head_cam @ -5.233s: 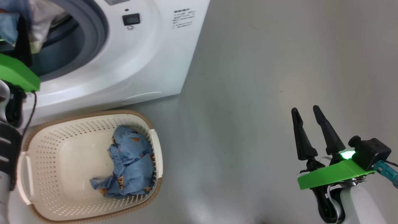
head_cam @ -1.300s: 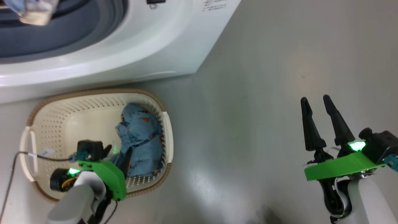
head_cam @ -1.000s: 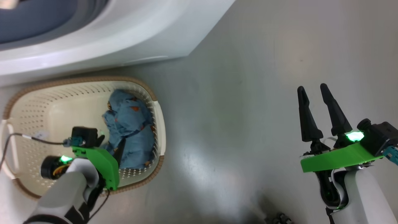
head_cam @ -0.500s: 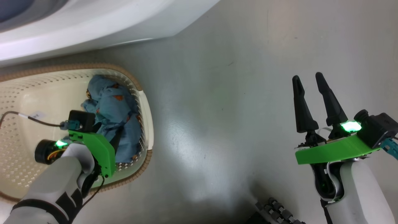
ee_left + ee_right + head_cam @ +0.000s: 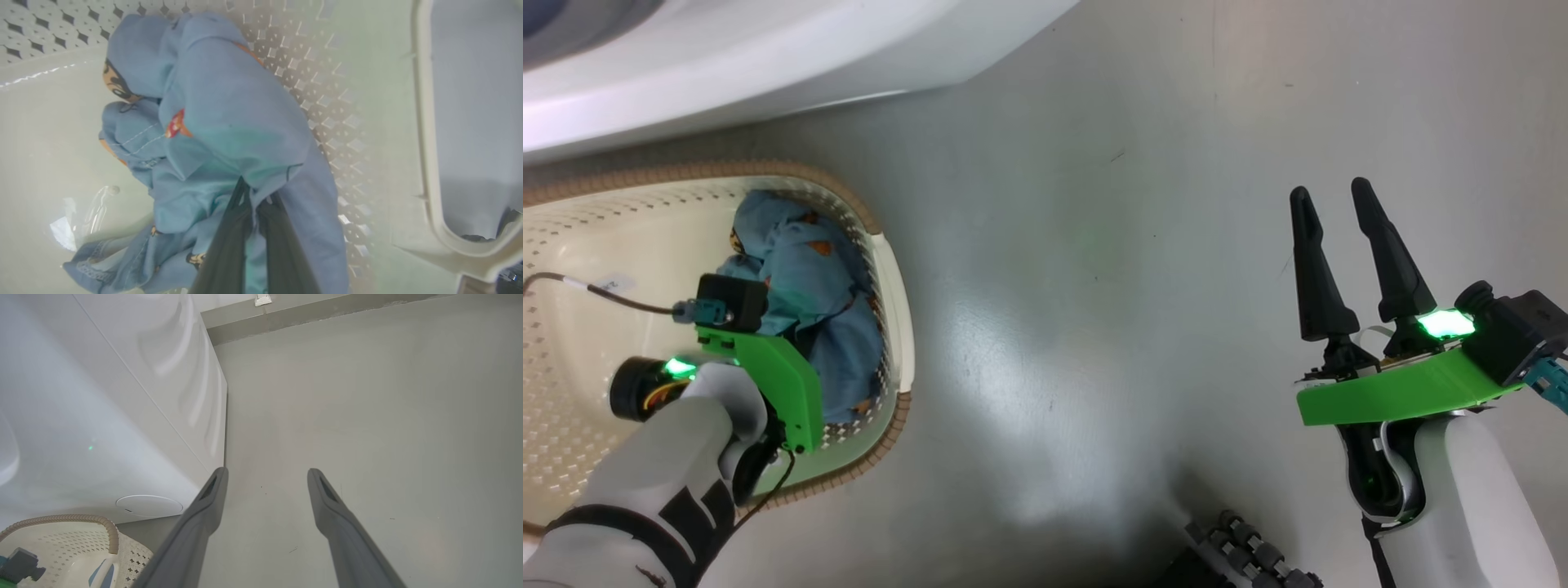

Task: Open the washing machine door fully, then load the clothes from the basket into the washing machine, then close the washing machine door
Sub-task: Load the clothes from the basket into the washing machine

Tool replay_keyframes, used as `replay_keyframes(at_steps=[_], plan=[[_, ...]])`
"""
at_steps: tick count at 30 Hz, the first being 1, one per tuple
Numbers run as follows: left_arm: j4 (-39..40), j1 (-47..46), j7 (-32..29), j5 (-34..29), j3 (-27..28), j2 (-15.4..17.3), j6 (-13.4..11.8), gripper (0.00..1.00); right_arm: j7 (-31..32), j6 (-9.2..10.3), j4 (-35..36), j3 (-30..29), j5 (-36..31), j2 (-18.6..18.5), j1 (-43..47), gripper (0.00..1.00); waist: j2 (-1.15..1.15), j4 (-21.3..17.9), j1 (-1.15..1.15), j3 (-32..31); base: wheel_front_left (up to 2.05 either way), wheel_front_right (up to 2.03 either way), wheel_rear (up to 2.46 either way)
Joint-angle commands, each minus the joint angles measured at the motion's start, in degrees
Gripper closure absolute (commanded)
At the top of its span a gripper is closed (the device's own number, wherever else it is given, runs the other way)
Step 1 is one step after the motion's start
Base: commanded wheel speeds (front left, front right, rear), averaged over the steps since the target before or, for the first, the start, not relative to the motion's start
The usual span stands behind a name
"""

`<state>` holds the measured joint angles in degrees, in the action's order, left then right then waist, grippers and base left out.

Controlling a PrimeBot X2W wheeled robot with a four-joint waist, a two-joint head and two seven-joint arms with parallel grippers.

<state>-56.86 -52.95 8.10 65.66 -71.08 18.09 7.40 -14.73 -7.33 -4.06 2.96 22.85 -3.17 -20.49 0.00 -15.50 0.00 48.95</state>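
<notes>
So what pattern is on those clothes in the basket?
Light blue clothes with small orange-brown prints; clearest in the left wrist view.

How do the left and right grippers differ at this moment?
The left gripper is shut on the clothes; the right gripper is open and empty. The left gripper reaches down inside the basket; the right gripper hangs over bare floor, away from the basket. Both have two long dark fingers.
</notes>
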Motion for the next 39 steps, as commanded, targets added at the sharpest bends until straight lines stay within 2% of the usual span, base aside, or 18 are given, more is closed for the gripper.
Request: replay_keyframes(at_steps=[1,10,17,23,39], plan=[[0.52,0.07,0.74,0.59,0.38,1.20,0.09,1.00,-0.27,-0.16,1.15,0.73,-0.69,0.07,1.03,0.00,0.00,0.25,0.00,-0.42,0.00,0.00,0.00],[-0.56,1.51,5.45,6.39,-0.31,0.09,0.09,1.00,-0.27,-0.16,0.46,0.02,-1.10,-1.01,1.64,0.00,0.00,3.08,0.00,-6.20,0.00,0.00,0.00],[-1.54,4.06,6.84,7.33,1.77,-0.34,0.09,1.00,-0.27,-0.16,-0.27,-0.52,-1.15,-2.40,3.49,0.00,0.00,5.57,0.00,-12.55,0.00,0.00,0.00],[0.99,7.68,6.88,2.25,11.32,0.16,0.09,1.00,-0.27,-0.16,-1.18,-1.14,-1.04,-3.89,6.33,0.00,0.00,7.68,0.00,-18.48,0.00,0.00,0.00],[12.71,23.95,6.89,-20.28,39.05,-0.30,0.09,1.00,-0.27,-0.16,-3.26,-0.70,-0.40,-7.90,14.43,0.00,0.00,11.80,0.00,-32.38,0.00,0.00,0.00]])
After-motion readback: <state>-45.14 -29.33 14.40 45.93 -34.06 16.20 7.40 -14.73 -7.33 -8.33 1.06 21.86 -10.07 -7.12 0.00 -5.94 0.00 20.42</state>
